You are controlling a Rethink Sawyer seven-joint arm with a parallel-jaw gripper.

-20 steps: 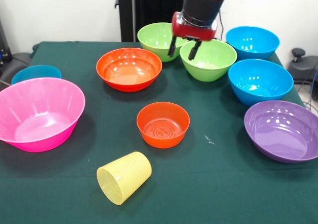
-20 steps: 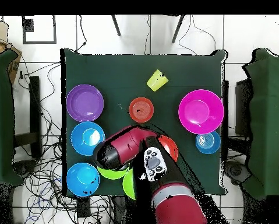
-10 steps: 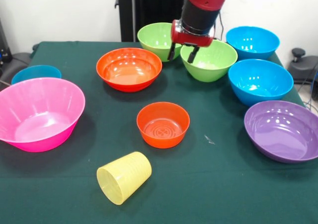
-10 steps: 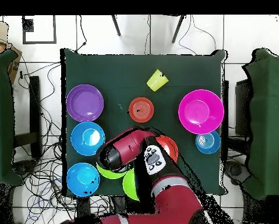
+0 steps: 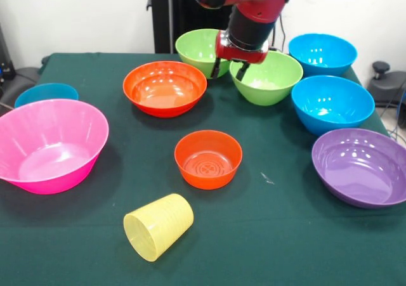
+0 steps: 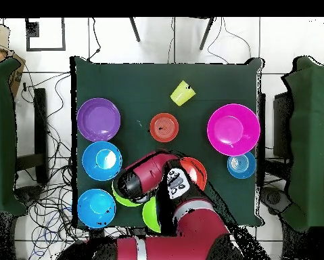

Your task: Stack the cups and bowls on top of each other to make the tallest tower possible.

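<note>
My gripper [image 5: 227, 72] hangs open over the gap between the two lime green bowls [image 5: 198, 49] [image 5: 271, 78] at the far side. One finger is by the right bowl's rim, and nothing is held. The yellow cup [image 5: 158, 226] lies on its side near the front edge. A small orange bowl [image 5: 208, 159] sits mid-table and a larger orange bowl [image 5: 165, 87] behind it. The big pink bowl [image 5: 47, 145] stands at the left. No tower shows; every bowl stands alone. In the overhead view the arm [image 6: 141, 179] hides the gripper and part of the green bowls [image 6: 149, 215].
Two blue bowls [image 5: 322, 53] [image 5: 332, 103] and a wide purple bowl [image 5: 360, 167] line the right side. A small blue bowl [image 5: 45, 94] sits behind the pink one. Cables and dark-draped tables [image 6: 2, 135] surround the table.
The gripper drifted slightly left and back over the green bowls, staying open, while the arm folded in. No bowl or cup moved.
</note>
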